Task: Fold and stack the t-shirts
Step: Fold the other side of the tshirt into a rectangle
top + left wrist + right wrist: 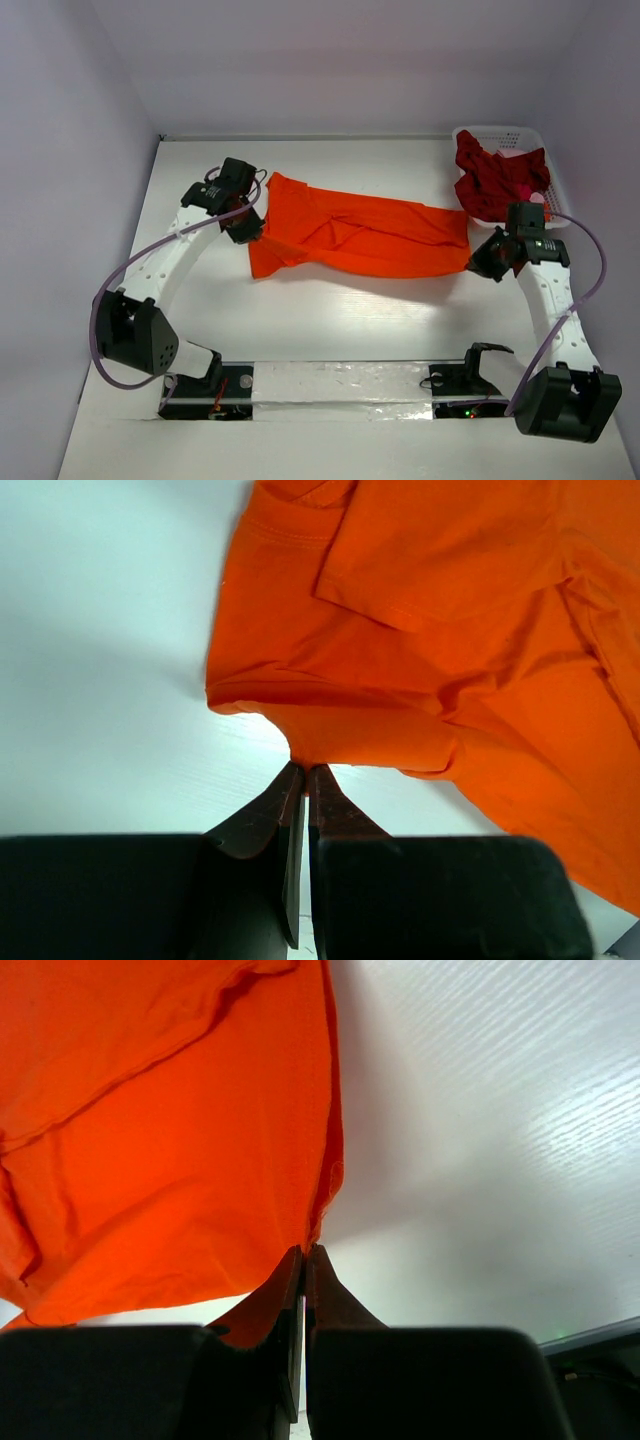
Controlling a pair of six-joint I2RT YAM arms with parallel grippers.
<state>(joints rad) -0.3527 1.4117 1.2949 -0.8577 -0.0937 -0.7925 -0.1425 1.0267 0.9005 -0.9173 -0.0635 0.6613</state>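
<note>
Beside the white basket (492,132), which sat in a far corner of the surface (330,325), the orange t-shirt (355,235) was drawn out long. One end came close to the basket's near corner and the other reached well away from it. The right claw (476,262), just in front of the basket, was clenched on the hem corner at the close end. Its wrist view showed the cloth running straight down into the pinched tips. The left claw (250,231), at the end farthest from the basket, was likewise clamped tight on a bunched edge of the same shirt near a sleeve. From where I stood the garment looked pulled between the two claws, yet it was far from flat. Creases ran across the middle, one sleeve lay doubled over, and the edge away from the basket was rumpled. I judged this to be the spreading-out stage, with no real fold made. The crimson t-shirt (497,180) sat heaped inside the basket, spilling a little over its rim and untouched. So, as far as I could see, nearly all the work remained. The orange shirt needed smoothing and folding, the crimson one needed taking out and folding too, and then one had to be stacked on the other.
</note>
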